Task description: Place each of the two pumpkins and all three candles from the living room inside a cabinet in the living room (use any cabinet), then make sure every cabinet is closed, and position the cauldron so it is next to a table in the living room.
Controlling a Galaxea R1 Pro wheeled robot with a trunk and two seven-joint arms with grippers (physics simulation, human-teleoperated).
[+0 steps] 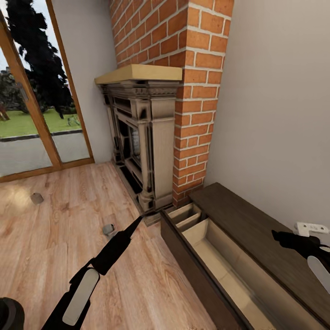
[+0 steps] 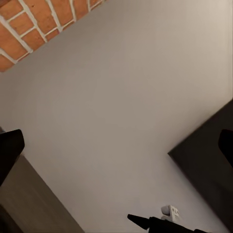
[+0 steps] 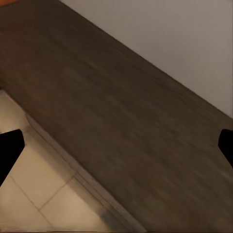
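The long dark cabinet point(image 1: 256, 229) stands with its drawer pulled out, pale inside (no writing anywhere). Two candles point(image 1: 108, 229) lie on the wood floor point(image 1: 46, 256). Left claw point(image 1: 137, 223) and right claw point(image 1: 277, 236): each looks released.

- Ahead of me stands an ornate beige-and-black fireplace point(image 1: 140, 146) under a pale wooden mantel point(image 1: 140, 73).
- A red brick chimney column point(image 1: 192, 82) rises just beside it.
- I see a plain grey wall point(image 1: 279, 114).
- A wood-framed glass door point(image 1: 32, 105) shows grass outside.
- Light plank floor point(image 1: 55, 247) runs below me.
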